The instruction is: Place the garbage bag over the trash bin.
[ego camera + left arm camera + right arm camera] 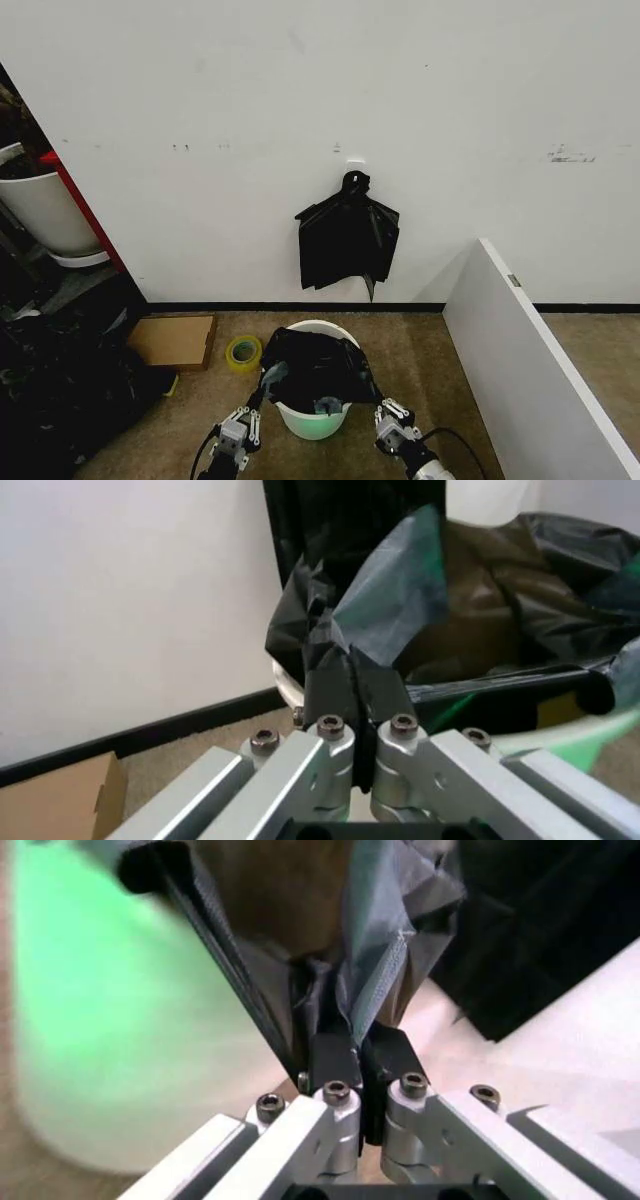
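Observation:
The cream-white trash bin [311,425] stands on the carpet in front of me, its lower part greenish. The glossy black garbage bag [318,368] is draped across its mouth, with the far rim showing bare. My left gripper [262,392] is shut on the bag's left edge. My right gripper [377,402] is shut on the right edge. In the left wrist view the pads [330,694] pinch a fold of garbage bag [470,607] beside the bin's rim [560,731]. In the right wrist view the pads [335,1057] clamp the garbage bag [385,945] next to the bin's wall [110,1042].
A bunch of black bags [347,243] hangs on the wall behind the bin. A roll of yellow tape [243,351] and a cardboard box [174,340] lie at the left. A white panel [530,370] stands at the right. A white pot [45,210] sits far left.

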Tool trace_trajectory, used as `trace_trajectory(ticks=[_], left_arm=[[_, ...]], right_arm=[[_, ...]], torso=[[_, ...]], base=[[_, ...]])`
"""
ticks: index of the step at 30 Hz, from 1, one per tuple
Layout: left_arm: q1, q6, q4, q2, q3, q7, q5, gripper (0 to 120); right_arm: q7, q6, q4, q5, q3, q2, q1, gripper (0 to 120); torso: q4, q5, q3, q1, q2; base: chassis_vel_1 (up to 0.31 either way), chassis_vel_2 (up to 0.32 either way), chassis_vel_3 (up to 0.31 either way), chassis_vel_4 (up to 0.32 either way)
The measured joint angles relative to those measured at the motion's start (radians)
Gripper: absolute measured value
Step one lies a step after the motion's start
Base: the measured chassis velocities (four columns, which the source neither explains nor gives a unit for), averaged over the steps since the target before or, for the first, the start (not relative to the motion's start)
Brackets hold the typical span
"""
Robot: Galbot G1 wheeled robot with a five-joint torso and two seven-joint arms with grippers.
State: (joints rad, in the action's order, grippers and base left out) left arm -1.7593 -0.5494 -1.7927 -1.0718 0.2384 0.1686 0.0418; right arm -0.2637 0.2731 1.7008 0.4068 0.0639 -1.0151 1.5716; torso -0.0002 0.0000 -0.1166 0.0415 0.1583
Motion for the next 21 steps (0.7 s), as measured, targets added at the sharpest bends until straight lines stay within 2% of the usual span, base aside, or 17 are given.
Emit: trace_trajectory(ticks=[8, 14, 21], left_arm=[[0.010, -0.015, 0.072, -0.002, -0.008, 0.015, -0.031, 0], [0.011, 0.002, 0.081, 0.003, -0.005, 0.034, -0.039, 0], [0.041, 0.024, 0.128, -0.018, -0.007, 0.045, -0.042, 0]], right_arm=[[0.052, 0.037, -0.013, 0.006, 0.017, 0.007, 0.005, 0], [0.090, 0.067, -0.018, 0.013, 0.024, 0.007, 0.005, 0], [0.085, 0.090, -0.099, 0.054, 0.037, -0.017, -0.043, 0]], torso=[[0.0000, -0.0001, 0.000, 0.000, 0.000], [-0.0001, -0.0001, 0.000, 0.000, 0.000], [0.0000, -0.0001, 0.000, 0.000, 0.000]], base=[[0.000, 0.000, 0.000, 0.000], [0.000, 0.000, 0.000, 0.000], [0.000, 0.000, 0.000, 0.000]])
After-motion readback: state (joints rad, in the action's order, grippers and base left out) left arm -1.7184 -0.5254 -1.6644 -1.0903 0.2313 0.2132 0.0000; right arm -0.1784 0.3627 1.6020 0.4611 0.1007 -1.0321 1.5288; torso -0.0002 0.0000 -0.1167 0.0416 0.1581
